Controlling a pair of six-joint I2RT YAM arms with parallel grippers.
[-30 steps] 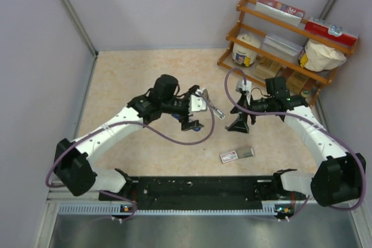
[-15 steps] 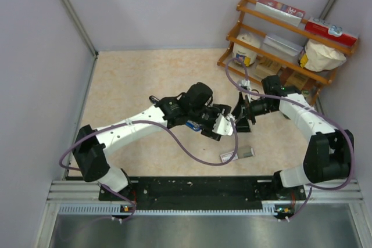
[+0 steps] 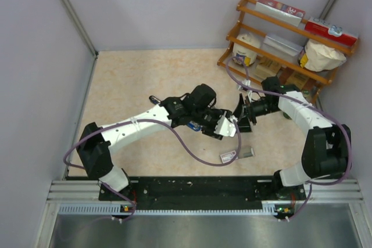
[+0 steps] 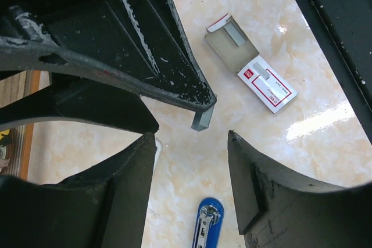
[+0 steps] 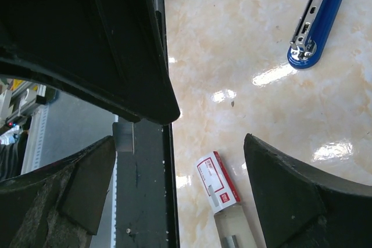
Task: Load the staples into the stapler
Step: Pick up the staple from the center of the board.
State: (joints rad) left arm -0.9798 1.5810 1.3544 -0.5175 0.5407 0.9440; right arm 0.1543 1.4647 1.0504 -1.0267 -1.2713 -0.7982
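Observation:
In the left wrist view the blue stapler (image 4: pixel 208 225) lies open on the table, its tip showing between my left fingers (image 4: pixel 125 196). In the top view the stapler (image 3: pixel 194 125) is mostly under the left arm. My left gripper (image 3: pixel 225 126) and right gripper (image 3: pixel 240 115) meet tip to tip above the table. A short grey strip of staples (image 4: pixel 203 119) sits at the tip of a right finger. That strip of staples (image 5: pixel 123 136) shows in both gaps. Both jaws stand apart. I cannot tell what holds the strip. The red-and-white staple box (image 3: pixel 231 155) lies with its tray (image 4: pixel 229 47) pulled out.
A wooden shelf (image 3: pixel 279 39) with boxes and bags stands at the back right, close behind the right arm. The black base rail (image 3: pixel 197 187) runs along the near edge just below the staple box. Purple cables (image 3: pixel 197 155) loop over the table by the left arm.
The left arm has swung right and reached toward the right gripper, its jaws narrowing. The right gripper has turned toward the left one.

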